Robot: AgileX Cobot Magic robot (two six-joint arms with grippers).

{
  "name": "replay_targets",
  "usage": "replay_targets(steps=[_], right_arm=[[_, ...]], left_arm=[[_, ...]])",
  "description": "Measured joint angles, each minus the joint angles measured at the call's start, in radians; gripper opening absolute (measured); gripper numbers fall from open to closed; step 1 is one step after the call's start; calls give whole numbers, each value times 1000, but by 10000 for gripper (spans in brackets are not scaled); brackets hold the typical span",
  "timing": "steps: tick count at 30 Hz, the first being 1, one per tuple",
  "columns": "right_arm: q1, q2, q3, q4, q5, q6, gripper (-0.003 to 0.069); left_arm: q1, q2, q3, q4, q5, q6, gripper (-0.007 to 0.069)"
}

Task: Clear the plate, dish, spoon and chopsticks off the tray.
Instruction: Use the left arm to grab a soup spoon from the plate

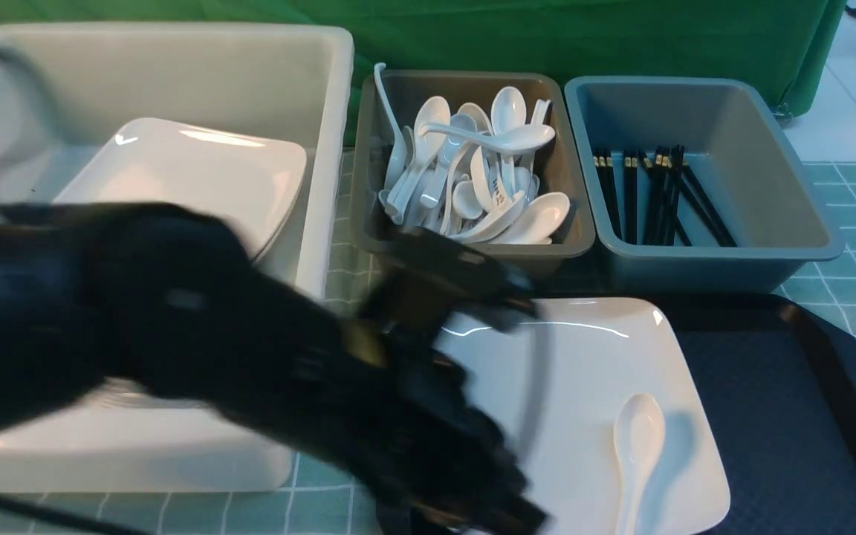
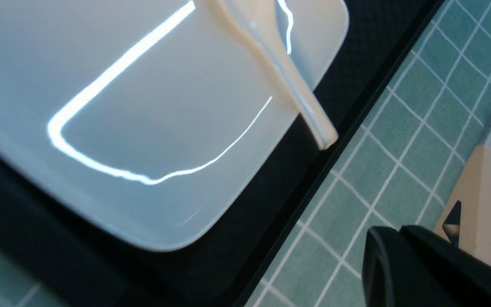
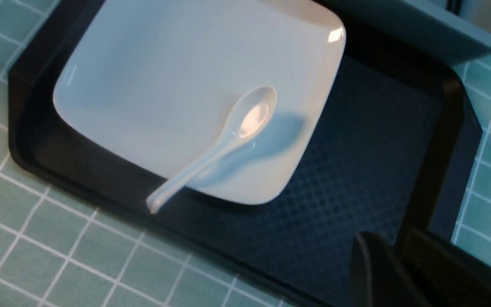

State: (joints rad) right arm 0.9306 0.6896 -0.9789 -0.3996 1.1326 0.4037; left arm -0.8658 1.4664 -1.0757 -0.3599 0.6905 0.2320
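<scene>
Front view. Your left gripper is a black blur over the near left edge of the plate; its jaws are pressed together. The plate lies on the left part of the tray, and the spoon rests on the plate, bowl facing up. No dish and no chopsticks show on the tray. Behind it, the white tub holds another square plate, the brown bin holds white spoons, and the grey bin holds black chopsticks.

Left wrist view. One dark finger shows over the checked cloth, holding nothing visible. The spoon handle overhangs the plate's corner.

Right wrist view. Your right gripper hangs above the bare part of the tray; its jaws are nearly shut.

Progress. Judged roughly half done: the spoon and the plate are left to clear.
</scene>
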Motion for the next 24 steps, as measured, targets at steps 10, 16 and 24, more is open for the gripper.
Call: replay_targets(steps=[10,16,24], right_arm=[[0,-212,6,-7,0,-21,143],[0,-252,11,-1,0,-53,143],[0,-255,15,4,0,-84,143]], left_arm=[[-120,432,-393,106,63,-131,197],[-115,577,-492,155,113,-208,425],[-112,640,-496,257,102,-257,393]])
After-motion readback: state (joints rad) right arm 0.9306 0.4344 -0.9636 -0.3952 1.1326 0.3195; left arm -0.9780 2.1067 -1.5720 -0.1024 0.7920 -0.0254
